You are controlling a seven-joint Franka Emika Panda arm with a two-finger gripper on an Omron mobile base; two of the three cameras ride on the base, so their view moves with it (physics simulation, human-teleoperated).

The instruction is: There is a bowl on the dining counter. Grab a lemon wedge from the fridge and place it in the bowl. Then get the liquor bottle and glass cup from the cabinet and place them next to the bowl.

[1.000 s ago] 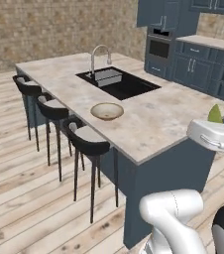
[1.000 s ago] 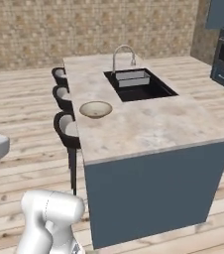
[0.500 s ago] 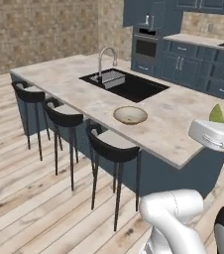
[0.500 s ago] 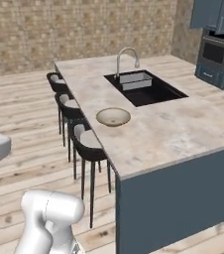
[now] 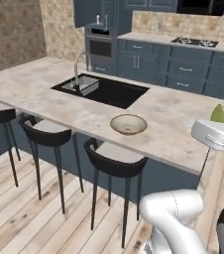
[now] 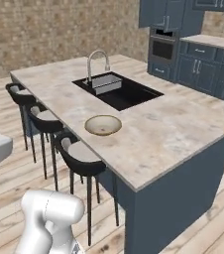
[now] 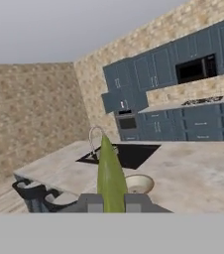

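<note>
1. The gripper (image 7: 111, 202) is pinching a lemon wedge (image 7: 110, 178) between its two dark fingertips (image 7: 91, 202), which are pressing in on it from both sides.
2. The lemon wedge is showing as a narrow, yellow-green sliver tapering to a point, smooth and slightly glossy; its tip is also peeking above the white hand in the left base view (image 5: 218, 114).
3. The bowl (image 5: 128, 124) is sitting empty on the dining counter (image 5: 178, 124), a shallow round dish in speckled beige stone, near the edge above the stools (image 5: 115, 158).
4. The counter top is showing as pale mottled marble over a flat dark blue base.
5. A black sink (image 6: 119, 92) with a curved chrome faucet (image 6: 97, 62) is lying beyond the bowl.
6. No writing is appearing readable anywhere.
</note>
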